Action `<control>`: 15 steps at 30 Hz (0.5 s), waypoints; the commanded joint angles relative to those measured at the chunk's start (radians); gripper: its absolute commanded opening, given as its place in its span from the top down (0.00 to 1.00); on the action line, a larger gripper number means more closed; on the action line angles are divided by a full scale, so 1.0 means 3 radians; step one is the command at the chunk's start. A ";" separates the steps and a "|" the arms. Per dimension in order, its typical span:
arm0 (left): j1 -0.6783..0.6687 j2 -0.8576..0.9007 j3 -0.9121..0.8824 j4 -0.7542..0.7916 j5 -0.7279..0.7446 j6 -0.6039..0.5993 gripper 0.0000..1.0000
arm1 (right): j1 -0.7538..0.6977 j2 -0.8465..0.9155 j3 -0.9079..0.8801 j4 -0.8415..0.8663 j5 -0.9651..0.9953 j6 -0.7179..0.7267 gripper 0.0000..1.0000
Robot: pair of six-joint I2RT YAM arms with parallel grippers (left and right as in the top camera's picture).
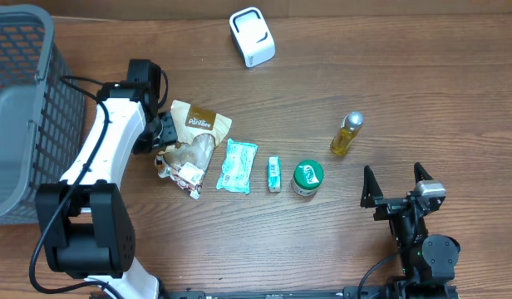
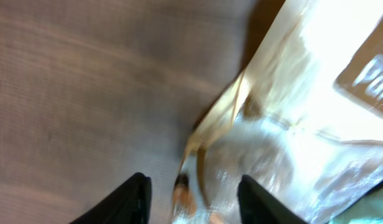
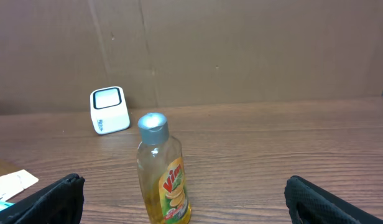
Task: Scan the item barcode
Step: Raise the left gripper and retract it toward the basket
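The left arm [image 1: 98, 149] stretches forward from its base, wrist bent inward. The left gripper [image 1: 162, 135] points down, fingers [image 2: 134, 200] partly apart; the blur makes any grip uncertain. The right gripper [image 1: 394, 176] sits low near its base, jaws spread wide.

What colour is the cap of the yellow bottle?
Blue cap; the right wrist view shows it best.

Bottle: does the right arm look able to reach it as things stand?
Probably yes. The right gripper is open and empty, the bottle stands upright just ahead of it, and only bare table lies between them.
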 commanded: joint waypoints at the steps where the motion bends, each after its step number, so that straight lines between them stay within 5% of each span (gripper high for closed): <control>1: 0.0019 -0.0031 -0.0144 0.0235 -0.0056 0.0079 0.57 | -0.0011 -0.0023 -0.0036 0.0015 0.0006 -0.0024 0.00; 11: 0.0015 -0.0031 -0.0671 0.0258 0.0025 0.0067 0.65 | -0.0011 -0.0023 -0.0036 0.0015 0.0005 -0.0024 0.00; 15: 0.0022 -0.0053 -0.0594 0.0184 0.0048 0.0070 0.58 | -0.0011 -0.0023 -0.0036 0.0015 0.0005 -0.0024 0.00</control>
